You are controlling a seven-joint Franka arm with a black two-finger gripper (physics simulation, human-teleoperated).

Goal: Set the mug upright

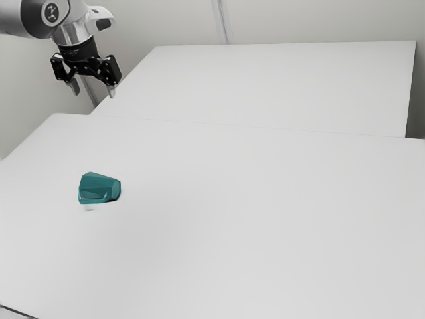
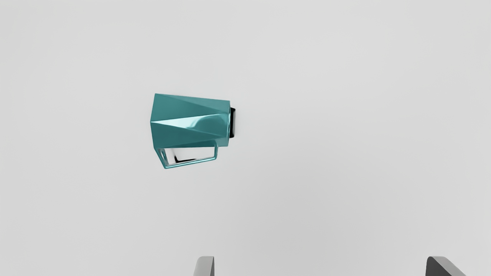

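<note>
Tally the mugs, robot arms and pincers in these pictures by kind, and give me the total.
Mug: 1, teal, lying on its side
Robot arm: 1, coming in at the exterior view's upper left
Pincer: 1, black, open above the table's level
Total: 3

Teal against near-white.
Teal all over the mug (image 1: pixel 98 188) and its handle (image 2: pixel 190 163), toward half past eight in the exterior view, patterned in triangular facets with paler glints; toward ten, black on the gripper (image 1: pixel 93 92), grey on the fingertips (image 2: pixel 204 267); off-white and grey on the arm (image 1: pixel 16 16), dark on its round badge (image 1: pixel 52 12); plain pale grey on the table (image 1: pixel 265 232).
</note>
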